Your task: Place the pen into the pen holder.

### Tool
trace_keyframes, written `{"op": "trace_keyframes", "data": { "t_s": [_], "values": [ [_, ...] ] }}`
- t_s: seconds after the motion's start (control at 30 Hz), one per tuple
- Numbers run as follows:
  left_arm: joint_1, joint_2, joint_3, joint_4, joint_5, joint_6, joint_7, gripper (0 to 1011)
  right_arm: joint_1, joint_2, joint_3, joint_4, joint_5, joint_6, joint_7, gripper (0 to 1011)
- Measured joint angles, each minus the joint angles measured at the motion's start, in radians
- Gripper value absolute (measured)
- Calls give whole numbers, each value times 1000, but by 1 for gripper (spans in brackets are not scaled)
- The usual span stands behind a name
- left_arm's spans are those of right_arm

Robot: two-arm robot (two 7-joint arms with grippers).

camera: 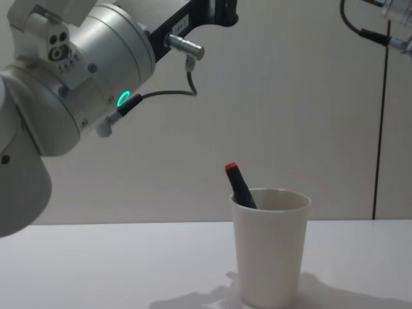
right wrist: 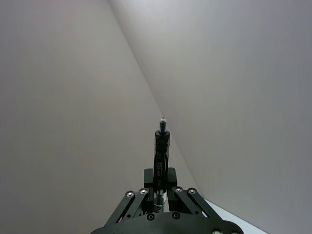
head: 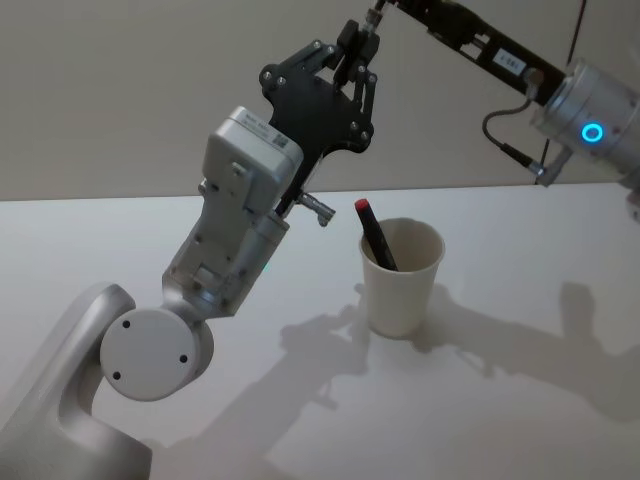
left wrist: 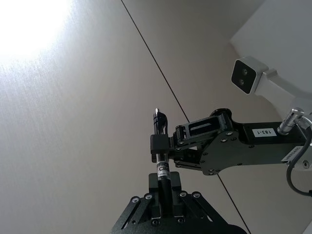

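A black pen with a white label is held high in the air between both arms. My left gripper is shut on its lower end, and my right gripper is shut on it further up, below the tip. From its own wrist camera, my right gripper clamps the pen upright. In the head view the left gripper and right gripper meet above and behind the pen holder, a white paper cup standing upright on the table.
A second black pen with a red cap leans inside the cup, also seen as the red-capped pen. My left arm's elbow rises over the white table. A plain wall stands behind.
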Motion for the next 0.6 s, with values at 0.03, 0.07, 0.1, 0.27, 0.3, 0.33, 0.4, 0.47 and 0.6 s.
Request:
{"op": "trace_keyframes", "data": {
  "t_s": [0.03, 0.07, 0.1, 0.27, 0.3, 0.33, 0.4, 0.47, 0.6],
  "values": [
    [0, 0, 0, 0, 0, 0, 0, 138, 0, 0, 0, 0, 0, 0, 0, 132],
    [0, 0, 0, 0, 0, 0, 0, 138, 0, 0, 0, 0, 0, 0, 0, 132],
    [0, 0, 0, 0, 0, 0, 0, 138, 0, 0, 0, 0, 0, 0, 0, 132],
    [0, 0, 0, 0, 0, 0, 0, 138, 0, 0, 0, 1, 0, 0, -1, 132],
    [0, 0, 0, 0, 0, 0, 0, 138, 0, 0, 0, 1, 0, 0, -1, 132],
    [0, 0, 0, 0, 0, 0, 0, 138, 0, 0, 0, 1, 0, 0, -1, 132],
    [0, 0, 0, 0, 0, 0, 0, 138, 0, 0, 0, 1, 0, 0, -1, 132],
    [0, 0, 0, 0, 0, 0, 0, 138, 0, 0, 0, 1, 0, 0, -1, 132],
    [0, 0, 0, 0, 0, 0, 0, 138, 0, 0, 0, 1, 0, 0, -1, 132]
  ]
}}
